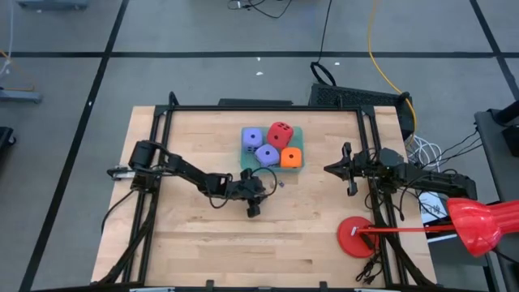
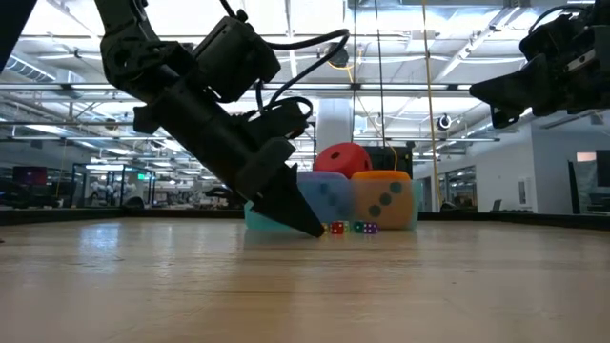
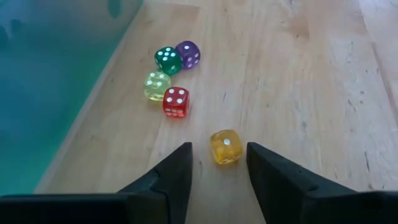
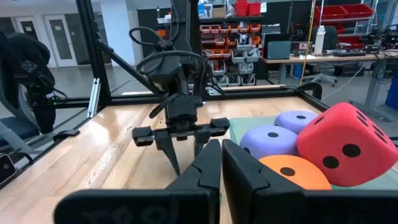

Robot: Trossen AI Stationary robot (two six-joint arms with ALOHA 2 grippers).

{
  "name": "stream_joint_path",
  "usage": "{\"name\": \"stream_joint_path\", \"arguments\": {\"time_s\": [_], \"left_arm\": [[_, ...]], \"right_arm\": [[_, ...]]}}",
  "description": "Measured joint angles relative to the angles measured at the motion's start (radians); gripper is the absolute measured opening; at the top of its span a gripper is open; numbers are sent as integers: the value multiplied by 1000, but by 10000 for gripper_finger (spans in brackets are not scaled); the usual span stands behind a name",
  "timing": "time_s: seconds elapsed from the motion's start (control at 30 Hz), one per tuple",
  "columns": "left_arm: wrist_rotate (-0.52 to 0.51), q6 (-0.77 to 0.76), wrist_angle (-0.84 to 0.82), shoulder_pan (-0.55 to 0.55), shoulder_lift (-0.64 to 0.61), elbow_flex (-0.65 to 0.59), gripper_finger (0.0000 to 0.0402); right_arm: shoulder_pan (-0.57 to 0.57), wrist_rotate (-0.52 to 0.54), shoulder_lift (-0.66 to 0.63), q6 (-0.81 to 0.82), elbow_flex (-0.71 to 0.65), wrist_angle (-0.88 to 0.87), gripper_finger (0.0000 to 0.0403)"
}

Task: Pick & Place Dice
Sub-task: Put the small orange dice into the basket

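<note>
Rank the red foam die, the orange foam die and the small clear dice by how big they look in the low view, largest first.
1. Orange foam die and red foam die: similar; the red is partly hidden behind, so no ranking.
2. Small clear dice on the table in front: far smaller, though nearer the camera.

The left arm reaches from the left edge of the high view toward the centre, elbow bent, its wrist angled steeply down. The left gripper (image 1: 254, 209) sits just below the middle of that frame, fingertips lowered to the surface; in the low view it slants from upper left down to the centre, tips touching the tabletop. Its fingers (image 3: 175, 167) stand apart with a clear gap and hold nothing. The right arm waits at the right side, raised, its right gripper (image 1: 331, 169) pointing left, fingers (image 4: 208, 163) pressed together.
</note>
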Motion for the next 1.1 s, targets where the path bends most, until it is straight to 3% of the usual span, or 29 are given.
{"name": "stream_joint_path", "arguments": {"time_s": [0.33,1.1], "left_arm": [[1,7,17,5,2,0,138],[63,62,62,4,2,-1,4]], "right_arm": [[0,0,0,0,0,2,9],[0,-1,0,0,0,2,9]]}}
